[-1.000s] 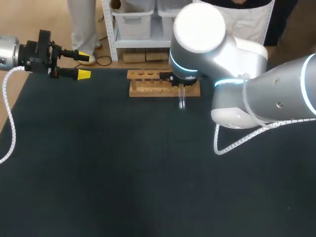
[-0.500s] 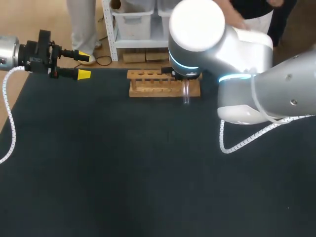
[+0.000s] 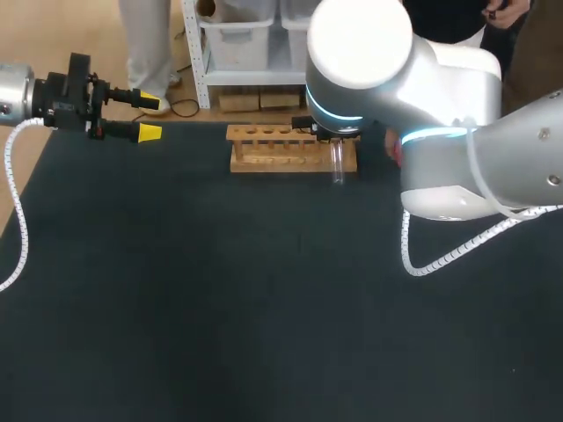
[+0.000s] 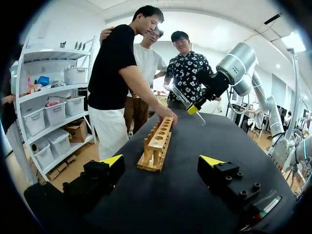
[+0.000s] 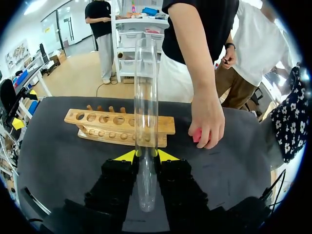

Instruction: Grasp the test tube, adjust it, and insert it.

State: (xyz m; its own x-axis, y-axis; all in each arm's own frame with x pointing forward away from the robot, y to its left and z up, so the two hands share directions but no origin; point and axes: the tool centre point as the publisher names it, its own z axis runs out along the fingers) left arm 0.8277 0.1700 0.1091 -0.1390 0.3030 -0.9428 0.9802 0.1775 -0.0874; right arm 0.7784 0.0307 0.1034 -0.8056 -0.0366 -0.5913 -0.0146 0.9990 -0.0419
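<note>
While the right hand (image 5: 146, 155) is pinching the test tube (image 5: 146, 97) low on its length, both yellow tips pressed on the glass from two sides, most of the tube sticks out ahead of the fingers, toward the wooden rack (image 5: 107, 127). The rack sits just ahead of that hand and a bit to its side. From the left wrist view the tube looks tilted above the rack's far end, not in any hole yet. My read: adjust step, insertion not started. Risks from here:

1. Tilt. If I go down before it's square to a hole, the end catches the top board, and it either skids or shoves the rack, which looks loose on the table (image 3: 220, 290).
2. Smooth glass in a narrow pinch, so any side load could rotate or slip it.
3. A person's hand (image 5: 207, 119) rests on the table just beside the rack's end, over something red (image 5: 196, 135), close to my path. That's a contact hazard.

The left hand (image 4: 161, 163) is spread, holds nothing, and sits well apart from the rack.
</note>
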